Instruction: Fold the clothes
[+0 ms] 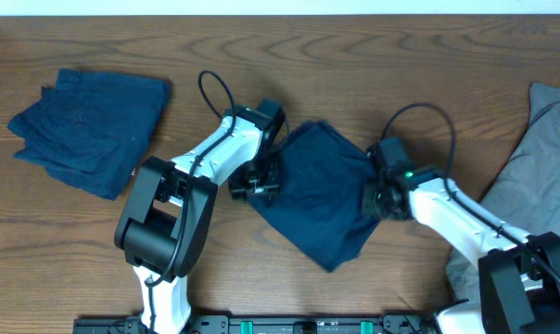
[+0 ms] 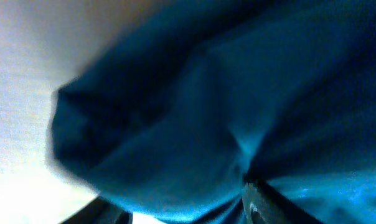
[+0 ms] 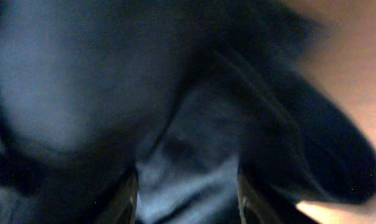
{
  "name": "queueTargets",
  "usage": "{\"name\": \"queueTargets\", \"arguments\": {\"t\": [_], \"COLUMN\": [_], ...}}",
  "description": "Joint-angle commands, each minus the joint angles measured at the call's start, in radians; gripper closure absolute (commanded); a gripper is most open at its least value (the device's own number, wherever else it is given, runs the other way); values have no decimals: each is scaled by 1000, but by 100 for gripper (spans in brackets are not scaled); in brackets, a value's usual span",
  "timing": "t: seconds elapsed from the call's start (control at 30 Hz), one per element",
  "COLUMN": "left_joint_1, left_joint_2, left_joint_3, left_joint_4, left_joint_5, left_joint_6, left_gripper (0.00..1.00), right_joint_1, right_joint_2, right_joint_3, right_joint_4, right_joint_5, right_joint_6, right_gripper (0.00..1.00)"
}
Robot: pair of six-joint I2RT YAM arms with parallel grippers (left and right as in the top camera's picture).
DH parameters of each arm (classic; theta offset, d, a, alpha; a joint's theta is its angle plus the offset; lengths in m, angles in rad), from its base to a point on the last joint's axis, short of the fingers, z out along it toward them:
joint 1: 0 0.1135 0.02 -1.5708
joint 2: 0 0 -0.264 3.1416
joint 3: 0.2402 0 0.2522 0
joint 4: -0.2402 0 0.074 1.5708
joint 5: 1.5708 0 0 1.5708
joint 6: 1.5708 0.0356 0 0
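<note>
A pair of dark navy shorts (image 1: 317, 190) lies bunched in a rough diamond at the table's middle. My left gripper (image 1: 257, 181) is at its left edge and my right gripper (image 1: 377, 197) is at its right edge. In the left wrist view the navy cloth (image 2: 194, 112) fills the middle and right of the frame, with the fingers (image 2: 178, 208) apart around it. In the right wrist view the fingers (image 3: 187, 196) stand apart with the cloth (image 3: 188, 168) between them. A folded stack of navy shorts (image 1: 90, 121) lies at the far left. A grey garment (image 1: 540, 148) lies at the right edge.
Bare brown wooden table (image 1: 373, 65) lies behind and in front of the shorts. Each arm's black cable loops above its wrist. A black rail (image 1: 289, 325) runs along the front edge.
</note>
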Motion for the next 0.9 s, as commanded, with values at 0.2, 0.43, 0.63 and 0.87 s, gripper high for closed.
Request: {"name": "queueTargets", "arguments": {"t": [0.2,0.43,0.63,0.87], "left_joint_1": [14,74,77,82], "left_joint_2": [-106,-279,-252,-111], "left_joint_3": [-12,-12,-12,-12], "left_joint_4": [-26,172,381,496], "left_joint_5": [318,89,40,77], "left_joint_6": [-16,-6,206,244], "left_gripper": [39,2,2,2], "right_joint_1": [-85,-85,-85,-86], "right_joint_2": [-1,-89,-191,-240], "right_joint_3": [66,119,119,119], "right_joint_4": [300,126,44,-110], "right_joint_5": [-36,-41,-36,42], "right_joint_6": [-209,-208,-203,-199], "right_gripper": [39,32,28,24]}}
